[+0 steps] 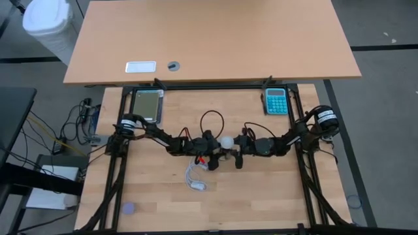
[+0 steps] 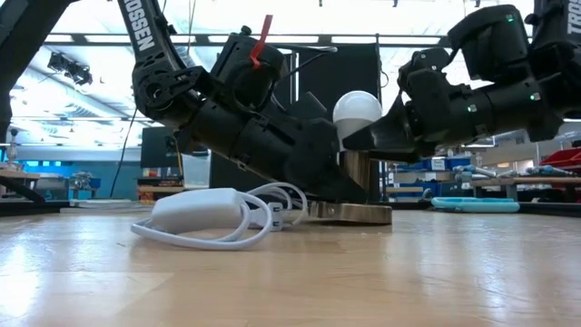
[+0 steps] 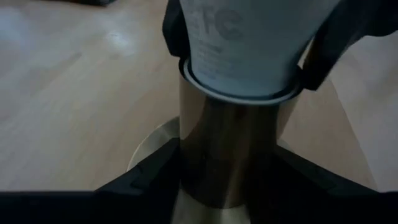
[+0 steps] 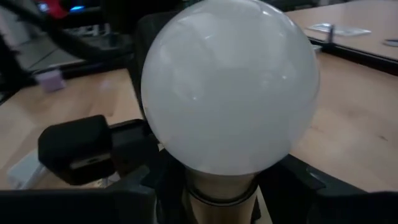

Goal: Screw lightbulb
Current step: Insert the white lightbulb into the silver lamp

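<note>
I see the lightbulb (image 2: 357, 111) standing upright near the middle of the table (image 1: 261, 196), its round frosted white globe on top and its tapered neck, printed with grey lettering, seated in the brass-coloured socket tube (image 3: 230, 155). The tube rises from a round metal base disc (image 2: 349, 213) lying flat on the wood.

My right gripper (image 2: 363, 138) reaches in from the right and its fingers are pinched on the bulb's neck, just under the globe. My left gripper (image 3: 227, 180) comes in low from the other side, with its two dark fingers pressed to either side of the socket tube, below the bulb and above the disc; it grips the tube, not the bulb.

A white coiled cable with its white adapter (image 2: 195, 211) lies on the table just beside the base disc.
</note>
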